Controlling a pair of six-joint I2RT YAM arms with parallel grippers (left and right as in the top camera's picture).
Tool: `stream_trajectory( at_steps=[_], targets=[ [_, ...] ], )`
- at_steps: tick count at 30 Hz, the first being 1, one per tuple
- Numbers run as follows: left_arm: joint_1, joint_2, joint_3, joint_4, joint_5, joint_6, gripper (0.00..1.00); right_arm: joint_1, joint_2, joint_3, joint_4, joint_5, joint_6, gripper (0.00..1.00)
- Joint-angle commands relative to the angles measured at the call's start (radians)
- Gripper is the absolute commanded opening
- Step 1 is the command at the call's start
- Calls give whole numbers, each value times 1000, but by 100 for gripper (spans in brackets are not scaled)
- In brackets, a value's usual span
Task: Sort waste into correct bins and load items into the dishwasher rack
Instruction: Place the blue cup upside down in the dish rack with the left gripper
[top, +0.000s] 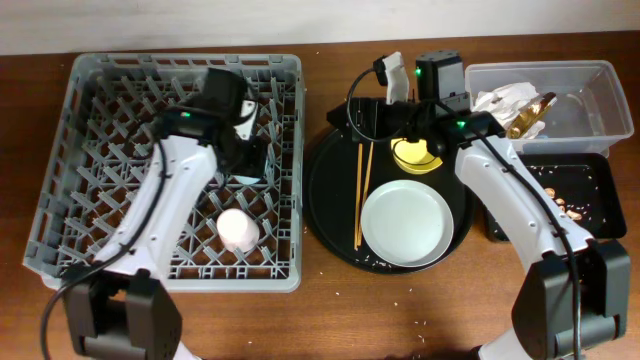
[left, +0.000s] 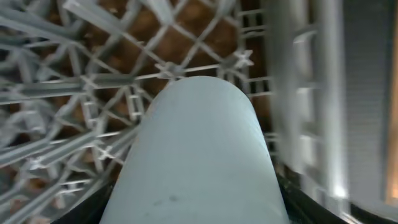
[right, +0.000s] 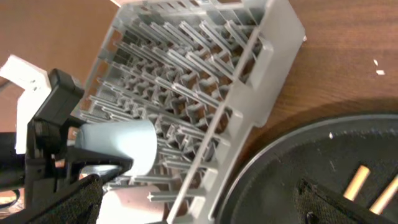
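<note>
Pegs of the large square grey plastic dishwasher rack (top: 60, 180) surround the small light-blue cup (left: 199, 162), clamped sideways in the left gripper (top: 252, 155); light, rigid and probably slick, it is best held mid-wall. The right gripper (top: 428, 140) gapes empty over the round black tray.

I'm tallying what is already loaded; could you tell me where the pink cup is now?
In the overhead view, the pink cup stands inside the dishwasher rack on the left side, toward the rack's front right corner.
</note>
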Motion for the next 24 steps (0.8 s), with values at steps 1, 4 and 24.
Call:
stream_trajectory(
  at_steps=[1, 4, 24],
  targets=[
    [-15, 65, 13, 1, -212, -61, 55, -1, -6, 15, -10, 18, -40, 98],
    [-13, 72, 13, 16, -192, -63, 55, -1, -6, 15, -16, 19, -55, 99],
    [-195, 231, 225, 374, 264, -211, 87, -365, -550, 15, -465, 475, 87, 99]
  ],
)
